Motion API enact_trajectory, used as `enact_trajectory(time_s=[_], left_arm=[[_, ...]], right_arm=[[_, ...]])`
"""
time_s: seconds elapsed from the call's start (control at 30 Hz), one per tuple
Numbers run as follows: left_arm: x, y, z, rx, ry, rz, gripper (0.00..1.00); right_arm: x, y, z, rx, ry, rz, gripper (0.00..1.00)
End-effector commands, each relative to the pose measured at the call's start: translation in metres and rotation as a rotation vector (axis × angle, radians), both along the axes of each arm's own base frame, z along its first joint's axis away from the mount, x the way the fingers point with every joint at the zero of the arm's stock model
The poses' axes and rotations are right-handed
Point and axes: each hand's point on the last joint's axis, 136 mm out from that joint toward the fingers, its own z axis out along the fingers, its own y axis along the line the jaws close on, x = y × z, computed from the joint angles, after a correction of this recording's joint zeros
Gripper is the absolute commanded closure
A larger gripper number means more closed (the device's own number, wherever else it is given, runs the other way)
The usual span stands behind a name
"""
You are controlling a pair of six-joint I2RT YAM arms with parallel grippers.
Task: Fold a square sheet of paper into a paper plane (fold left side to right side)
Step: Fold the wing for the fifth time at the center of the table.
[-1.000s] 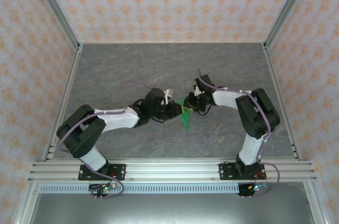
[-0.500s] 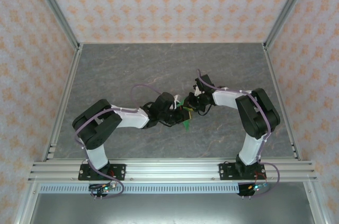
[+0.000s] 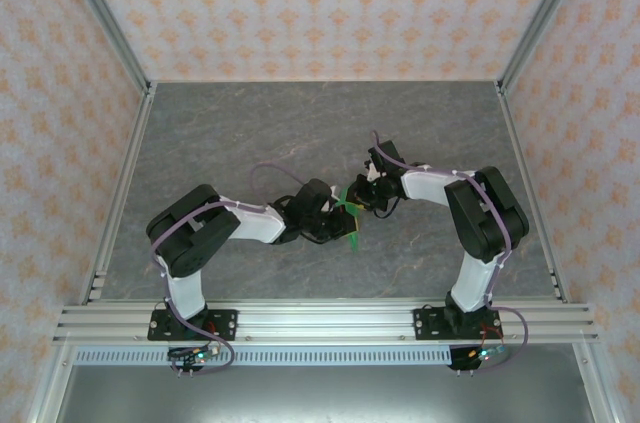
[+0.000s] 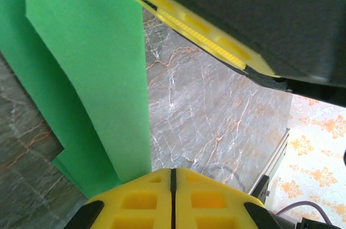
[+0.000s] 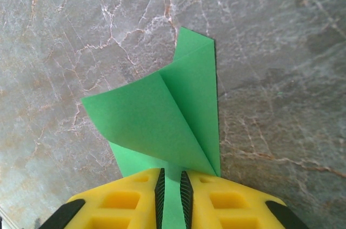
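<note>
Right fingers (image 5: 160, 188) part open around the near end of the paper (image 5: 162, 115); a green strip sits between the pads. Left fingers (image 4: 162, 185) closed pad to pad, nothing seen between them. Paper (image 4: 86, 61) runs along their left side, its edge touching the finger; can't tell if it's caught underneath. A right finger hangs just above in that view.

Paper is a narrow multi-layer shape. Its diagonal flaps meet at a point near the right fingers, and one flap curls up off the tabletop (image 5: 270, 50). Top view: both sets of fingers meet mid-tabletop (image 3: 300, 123), paper (image 3: 353, 236) between and just below them.

Progress, my read: nose folds look done, left-over-right fold underway, flap raised but not laid flat. Left to do: bring it over, align edges, press the crease; wings probably after.
</note>
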Motion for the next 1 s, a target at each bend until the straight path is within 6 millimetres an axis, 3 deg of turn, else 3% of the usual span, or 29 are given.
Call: enact_trajectory(time_s=[0.0,0.7,0.97], left_arm=[[-0.002,0.001,-0.007,0.026,0.02,0.011,0.94],[-0.008,0.011,-0.038,0.115,0.093,0.033,0.95],[-0.023,0.036,-0.061,0.3,0.165,0.041,1.0]], right_arm=[[-0.03,-0.025,-0.047,-0.151,0.13,-0.005,0.78],[-0.024,-0.019,-0.04,-0.115,0.108,-0.003,0.78],[-0.009,-0.016,-0.028,-0.088,0.048,-0.009,0.83]])
